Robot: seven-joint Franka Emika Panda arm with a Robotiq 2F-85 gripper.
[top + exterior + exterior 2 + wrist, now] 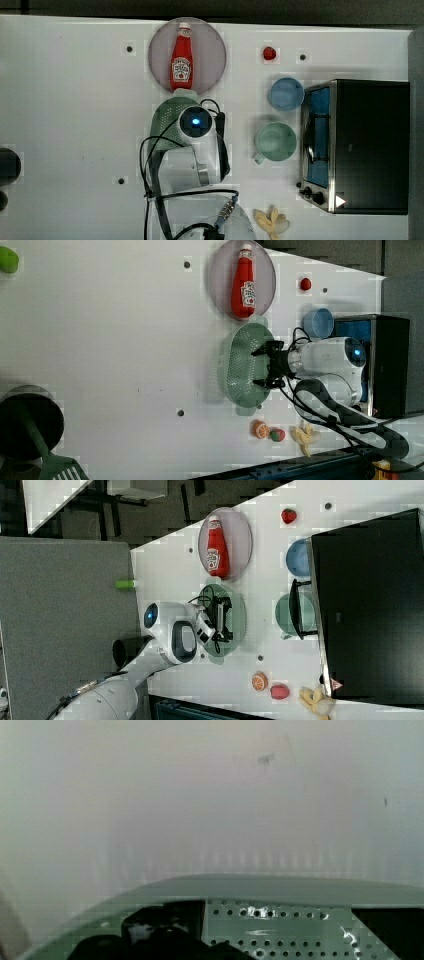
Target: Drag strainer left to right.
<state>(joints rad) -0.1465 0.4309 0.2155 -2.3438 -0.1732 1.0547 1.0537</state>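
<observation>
Perforated oval plastic strainer [280,920]

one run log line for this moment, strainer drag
phase: gripper in strainer | gripper: open, nothing held | strainer: on table beside ketchup plate

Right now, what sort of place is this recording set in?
Likely a lab tabletop staged as a kitchen: a white table with a ketchup bottle on a plate, a toaster oven, mugs and a strainer.

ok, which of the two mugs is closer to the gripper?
The green mug. In the top view it sits just right of the gripper and strainer; the blue mug stands farther up, past it.
</observation>
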